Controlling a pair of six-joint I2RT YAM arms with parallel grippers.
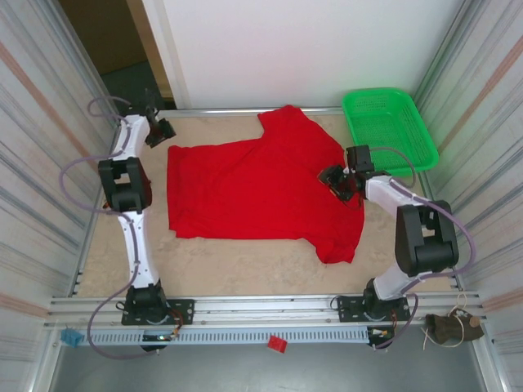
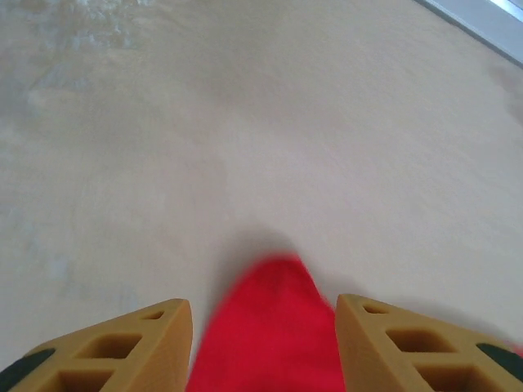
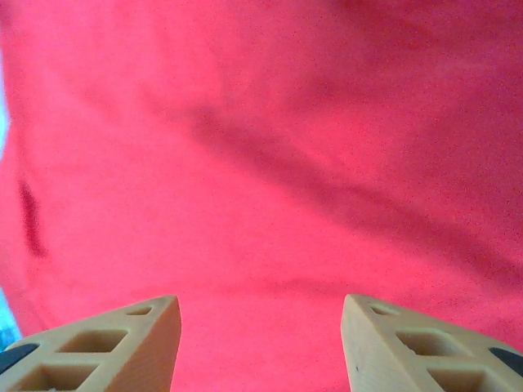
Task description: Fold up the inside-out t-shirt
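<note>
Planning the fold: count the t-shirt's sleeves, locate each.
2. One sleeve points to the far edge, near the green basket; the other sleeve points to the near edge, by the right arm.

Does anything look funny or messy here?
Nothing much. The red t-shirt lies spread out on the table, a bit wrinkled and not folded yet. The green basket sits slightly crooked in the far right corner.

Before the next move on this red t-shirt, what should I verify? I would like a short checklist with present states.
1. Red t-shirt spread on the table: ok.
2. Left claw open, shirt corner between its jaws: ok.
3. Right claw open above the cloth: ok.
4. Cloth smooth under right claw: not ok, creased.
5. Green basket apart from shirt: cannot tell.
</note>
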